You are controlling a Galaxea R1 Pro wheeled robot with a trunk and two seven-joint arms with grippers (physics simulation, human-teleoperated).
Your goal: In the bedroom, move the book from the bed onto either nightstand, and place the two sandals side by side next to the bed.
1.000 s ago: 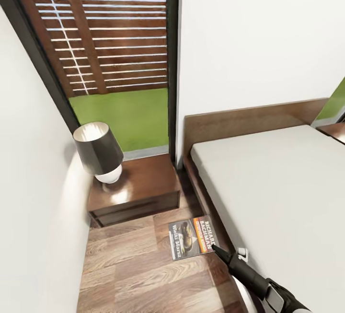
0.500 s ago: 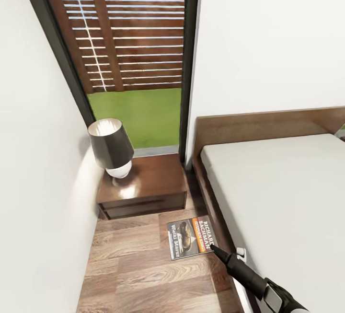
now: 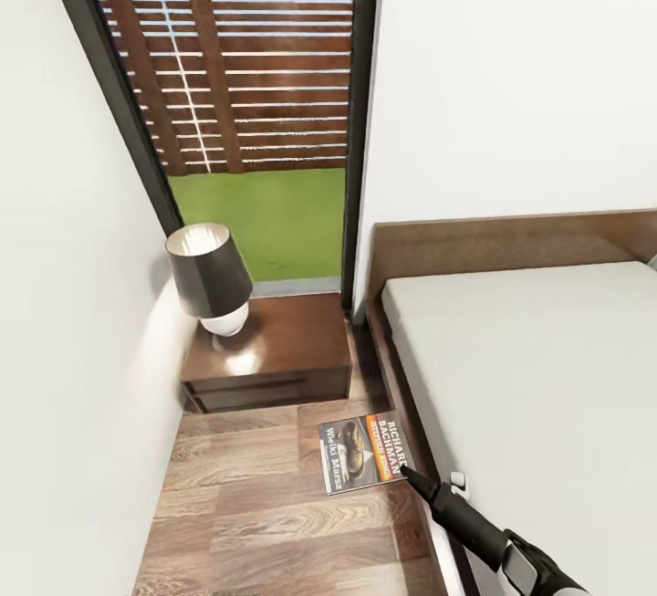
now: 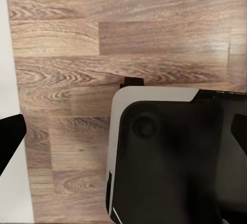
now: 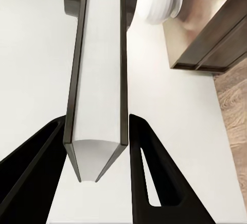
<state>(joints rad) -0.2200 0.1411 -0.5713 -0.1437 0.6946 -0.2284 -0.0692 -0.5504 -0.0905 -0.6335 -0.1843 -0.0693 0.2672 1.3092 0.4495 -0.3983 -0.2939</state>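
Head view: right pincer [image 3: 408,473] clamped on the book [image 3: 359,452] edge-on; lift it clear over the nightstand [image 3: 274,350], away from the lamp [image 3: 208,278]; left pincer's state: cannot tell.

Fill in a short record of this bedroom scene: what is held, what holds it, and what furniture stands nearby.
Held item: thick dark-covered hardback book with white lettering
Holder: right gripper, fingers either side of the book
Below the book: light wood-plank floor
Nightstand: low dark brown glossy wooden cabinet, beside the bed
On nightstand: dark-shaded lamp with white base
Bed: grey mattress, dark wooden frame
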